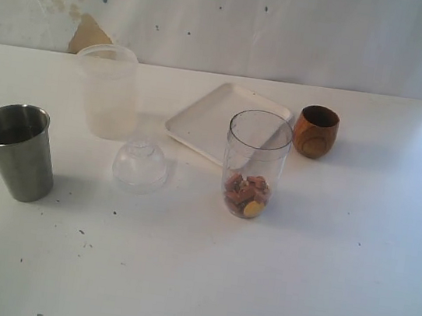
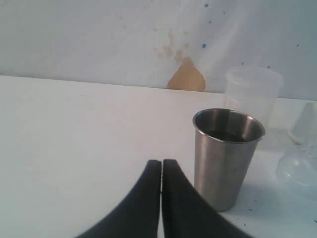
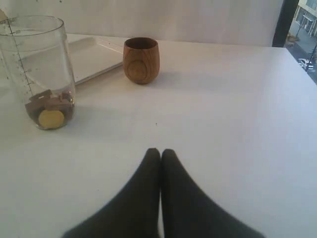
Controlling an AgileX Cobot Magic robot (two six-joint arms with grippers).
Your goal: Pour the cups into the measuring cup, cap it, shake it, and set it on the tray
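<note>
The left pincer (image 2: 161,166) and right pincer (image 3: 160,154) are both clenched on nothing, the tumbler (image 2: 227,153) near the left, the wooden cup (image 3: 141,59) beyond the right, at nine and two o'clock of the measuring cup (image 1: 255,164), where a hasty tilt could spill onto the worktop (image 1: 319,283).

Plain lab-like test bench: bare white table (image 1: 333,293), scuffed white wall (image 1: 292,28) with chipped patch (image 1: 87,34), window (image 3: 303,25) at edge.

The measuring cup (image 1: 256,158) hides part of the tray (image 1: 207,120); its contents (image 1: 246,195) are too small to name.
</note>
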